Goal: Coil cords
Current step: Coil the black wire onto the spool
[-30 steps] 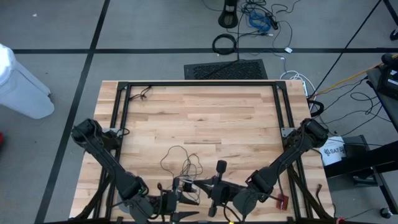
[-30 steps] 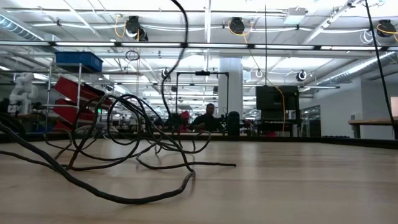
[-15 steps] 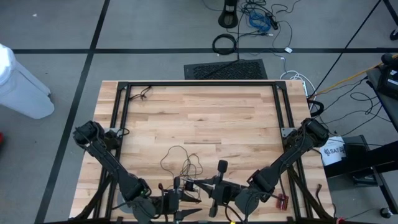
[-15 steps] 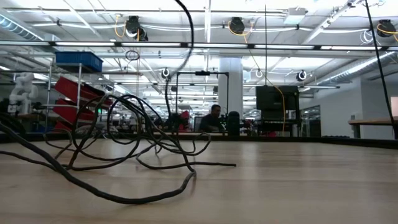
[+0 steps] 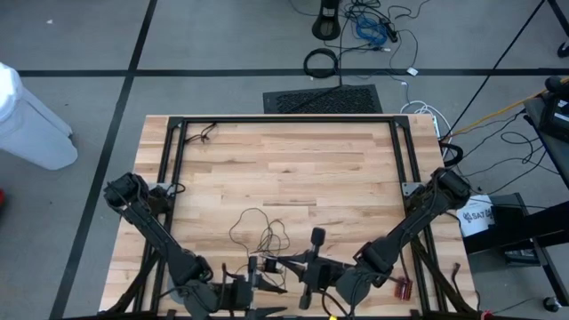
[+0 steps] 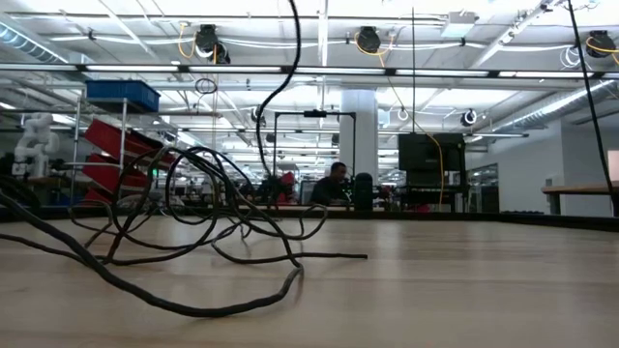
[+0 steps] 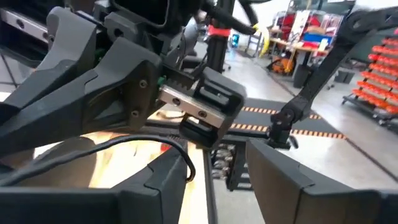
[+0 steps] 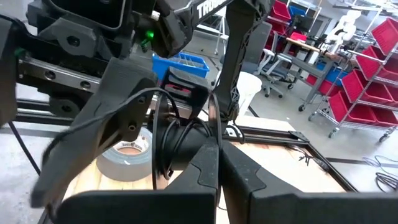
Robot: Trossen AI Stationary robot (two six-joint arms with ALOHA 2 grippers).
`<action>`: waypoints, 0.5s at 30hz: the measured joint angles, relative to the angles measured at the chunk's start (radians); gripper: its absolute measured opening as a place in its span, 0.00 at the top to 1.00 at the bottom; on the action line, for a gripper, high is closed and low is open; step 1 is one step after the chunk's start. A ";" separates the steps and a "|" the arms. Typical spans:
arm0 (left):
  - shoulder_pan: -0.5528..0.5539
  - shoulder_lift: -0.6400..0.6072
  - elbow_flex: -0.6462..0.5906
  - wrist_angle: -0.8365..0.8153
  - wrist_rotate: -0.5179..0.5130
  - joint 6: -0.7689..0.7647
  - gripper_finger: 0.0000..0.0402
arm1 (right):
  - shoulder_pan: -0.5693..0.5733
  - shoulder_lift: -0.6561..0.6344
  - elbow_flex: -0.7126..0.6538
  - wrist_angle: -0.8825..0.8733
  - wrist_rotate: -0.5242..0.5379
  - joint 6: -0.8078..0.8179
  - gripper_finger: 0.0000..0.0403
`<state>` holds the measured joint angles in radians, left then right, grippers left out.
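Observation:
The cord is a thin dark wire. Its loose loops lie on the wooden table near the front edge, and in the low view one strand rises from the tangle out of the picture's top. Both grippers meet above the table's near edge. My left gripper is open, facing my right gripper, with the wire draped over one finger. My right gripper is shut, and several turns of wire hang just in front of it. My left gripper has the wire lying across the top of one finger, curling down at that finger's tip; it is not pinched. My right gripper pinches a strand of the wire at its fingertips, coming in level. The turns of wire hang slack beside the tips, clear of the table.
A wide grey tape roll lies on the table under the grippers. A black frame rail runs along the far edge and down both sides. A small red object lies at the right front.
The strand that rises from the tangle in the low view has swayed a little to that picture's right. The loops on the table lie as before.

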<state>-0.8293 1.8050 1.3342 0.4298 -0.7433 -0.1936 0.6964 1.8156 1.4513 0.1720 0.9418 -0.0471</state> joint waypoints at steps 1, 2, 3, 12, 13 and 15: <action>-0.004 0.000 0.000 0.018 0.003 0.010 0.57 | 0.000 -0.006 0.000 0.001 -0.002 0.001 1.00; -0.009 0.000 0.000 0.038 0.008 0.029 0.57 | 0.000 -0.012 0.000 0.002 -0.002 0.001 1.00; -0.014 0.000 0.000 0.056 0.008 0.049 0.57 | 0.000 -0.020 0.000 0.003 -0.003 0.000 1.00; -0.056 0.000 0.000 0.125 0.029 0.155 0.57 | 0.000 -0.091 0.000 -0.026 -0.003 -0.049 1.00; -0.057 0.000 0.000 0.124 0.029 0.159 0.57 | 0.000 -0.101 0.000 -0.028 -0.003 -0.057 1.00; -0.058 -0.002 0.000 0.122 0.032 0.183 0.57 | 0.000 -0.122 0.000 -0.027 -0.002 -0.087 1.00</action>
<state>-0.8878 1.8029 1.3342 0.5516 -0.7108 -0.0105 0.6964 1.6937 1.4513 0.1446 0.9400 -0.1341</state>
